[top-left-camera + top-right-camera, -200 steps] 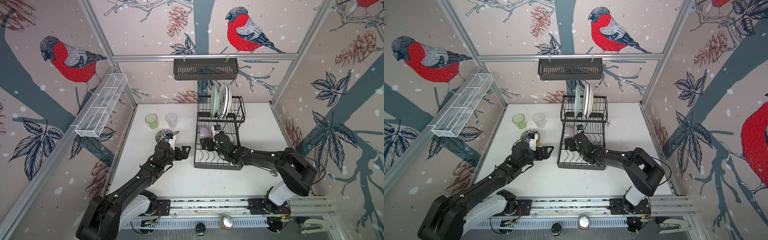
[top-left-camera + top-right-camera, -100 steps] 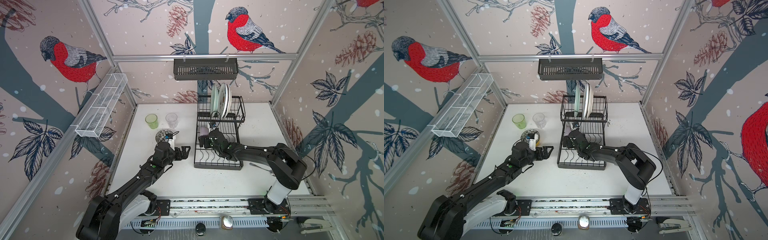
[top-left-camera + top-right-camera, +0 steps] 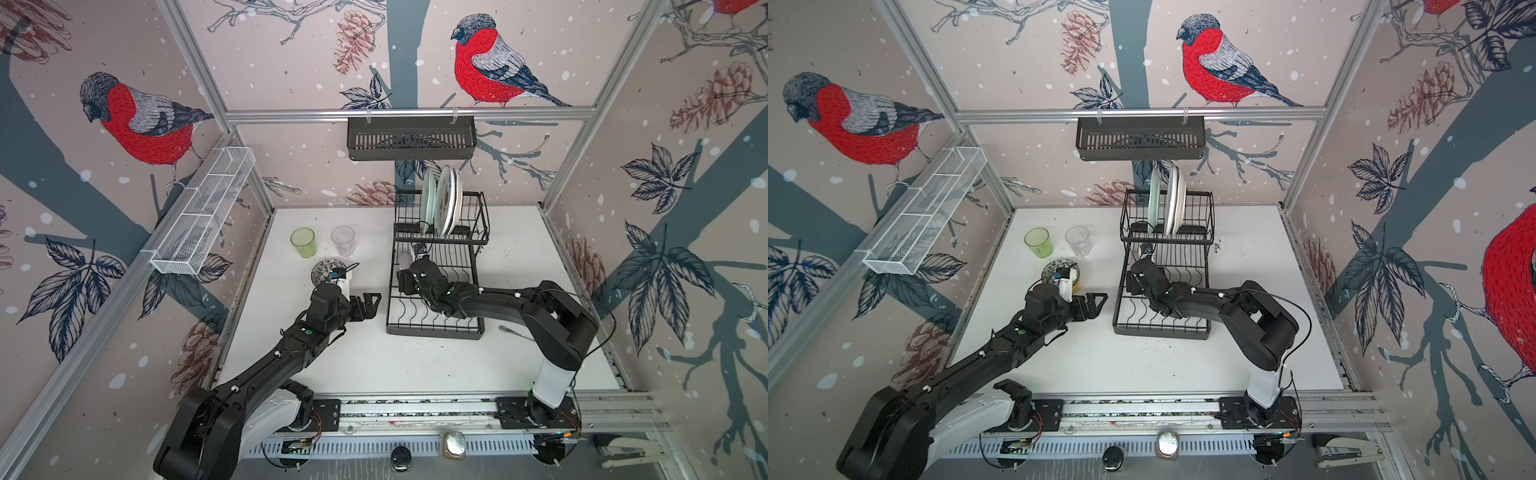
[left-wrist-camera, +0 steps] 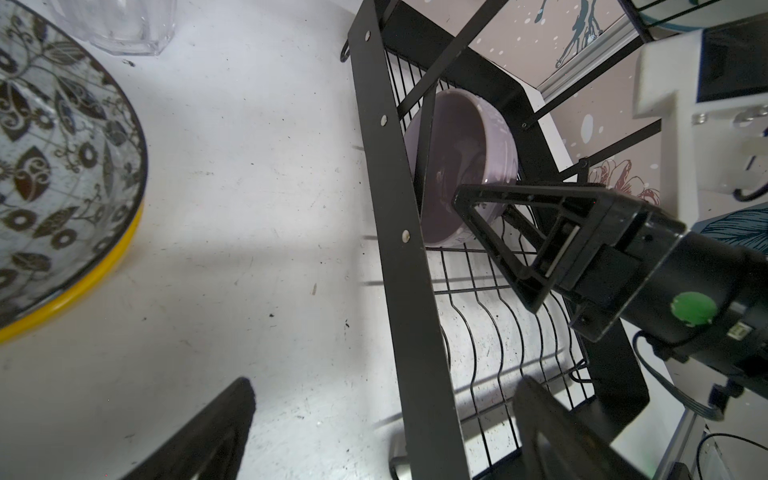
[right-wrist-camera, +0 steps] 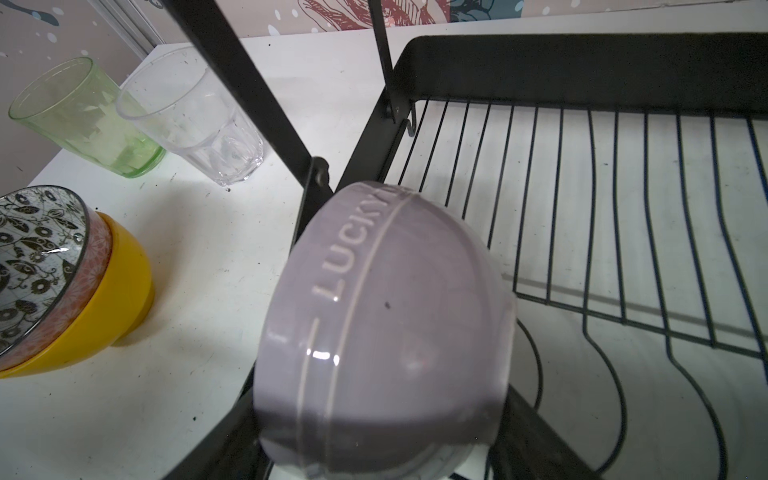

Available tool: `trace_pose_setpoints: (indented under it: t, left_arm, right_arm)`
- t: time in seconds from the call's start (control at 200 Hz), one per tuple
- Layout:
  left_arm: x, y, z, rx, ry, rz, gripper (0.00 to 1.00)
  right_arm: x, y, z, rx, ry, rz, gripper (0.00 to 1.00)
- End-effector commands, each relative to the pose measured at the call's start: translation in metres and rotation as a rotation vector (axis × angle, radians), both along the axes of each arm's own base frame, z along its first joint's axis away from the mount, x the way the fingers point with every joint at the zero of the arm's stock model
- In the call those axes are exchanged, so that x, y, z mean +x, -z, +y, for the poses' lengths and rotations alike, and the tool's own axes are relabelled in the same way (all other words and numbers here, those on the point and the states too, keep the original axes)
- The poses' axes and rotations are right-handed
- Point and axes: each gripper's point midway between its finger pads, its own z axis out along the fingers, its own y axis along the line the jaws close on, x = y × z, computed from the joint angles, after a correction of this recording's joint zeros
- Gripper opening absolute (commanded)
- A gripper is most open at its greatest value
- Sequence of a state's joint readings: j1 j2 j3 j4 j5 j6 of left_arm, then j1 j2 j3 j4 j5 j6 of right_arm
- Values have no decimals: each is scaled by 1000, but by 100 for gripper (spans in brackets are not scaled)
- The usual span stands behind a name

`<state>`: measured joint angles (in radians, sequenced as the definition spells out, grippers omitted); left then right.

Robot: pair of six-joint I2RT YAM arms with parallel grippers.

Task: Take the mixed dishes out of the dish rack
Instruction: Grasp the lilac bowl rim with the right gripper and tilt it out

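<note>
Slippage inside dish rack (image 3: 434, 332) is risked: lilac bowl (image 5: 382, 332) is met by right gripper (image 3: 407, 281), clamping not discernible.

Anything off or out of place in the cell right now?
Nothing damaged or spilled. The lilac bowl lies tipped on its side in the lower tier of the dish rack. A metal spoon lies loose on the table right of the rack. Dark specks dot the table.

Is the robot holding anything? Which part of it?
The left gripper is open, empty. The right gripper straddles the rim of the lilac bowl; whether it grips cannot be told.
</note>
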<state>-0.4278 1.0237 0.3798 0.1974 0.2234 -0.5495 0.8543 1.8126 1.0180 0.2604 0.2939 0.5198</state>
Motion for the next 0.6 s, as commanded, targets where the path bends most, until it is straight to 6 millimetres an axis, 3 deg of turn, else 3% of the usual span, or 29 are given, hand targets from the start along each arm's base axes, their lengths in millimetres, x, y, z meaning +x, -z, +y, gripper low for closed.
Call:
trace_pose_setpoints:
  t: [0.0,0.595]
  left_arm:
    - [5,-8,-2,-9,0,-40,97]
    - [6,-4,-3,-9,3,-29,97]
  right_arm:
    - [-1,3,3,-11,-16,4,75]
    - [-9,-15,2,-135,36,-114,64]
